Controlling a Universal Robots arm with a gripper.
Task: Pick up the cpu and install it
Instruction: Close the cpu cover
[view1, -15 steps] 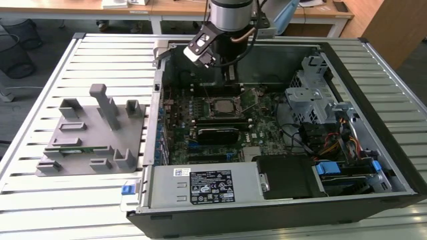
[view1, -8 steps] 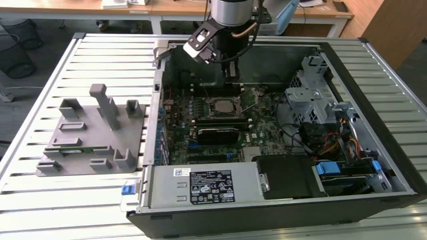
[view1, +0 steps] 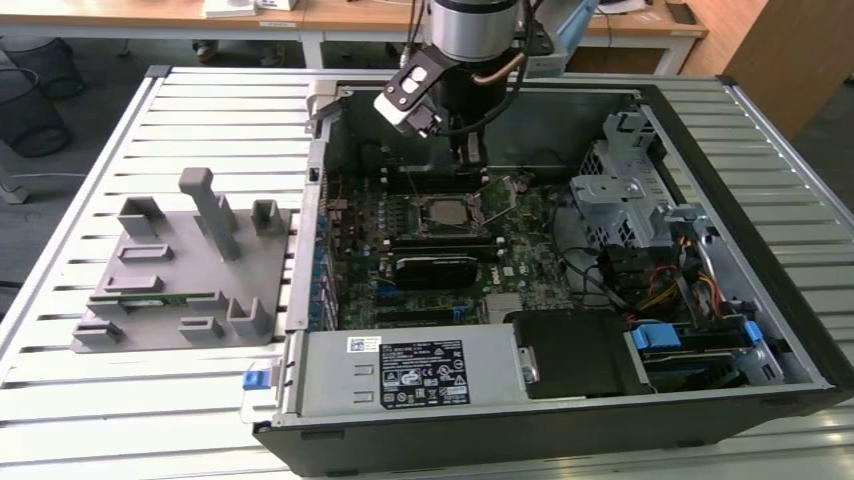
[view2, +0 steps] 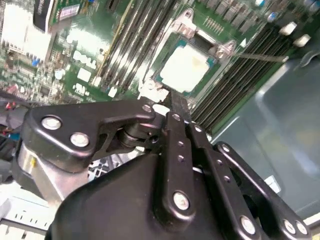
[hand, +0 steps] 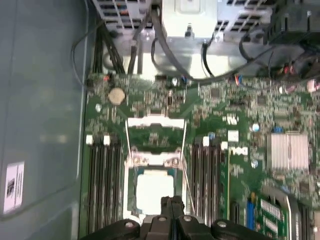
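Observation:
The cpu (view1: 447, 211) lies flat in the motherboard socket inside the open computer case, its silvery top facing up. Both wrist views show the cpu (view2: 184, 68) (hand: 154, 190) just beyond my fingertips. My gripper (view1: 470, 165) hangs over the board on the far side of the socket, a little above it. In both wrist views the gripper (view2: 177, 106) (hand: 172, 202) is shut, its two black fingers pressed together with nothing between them. The socket's metal load frame (hand: 155, 131) stands flipped open, and its thin lever (view2: 261, 57) sticks out beside it.
Memory slots (hand: 104, 185) run along both sides of the socket. A black block (view1: 434, 266) sits on the board nearer the front. The power supply (view1: 400, 370), a drive cage (view1: 625, 185) and cables (view1: 667, 280) crowd the case. A grey fixture (view1: 187, 265) stands on the slatted table at the exterior view's left.

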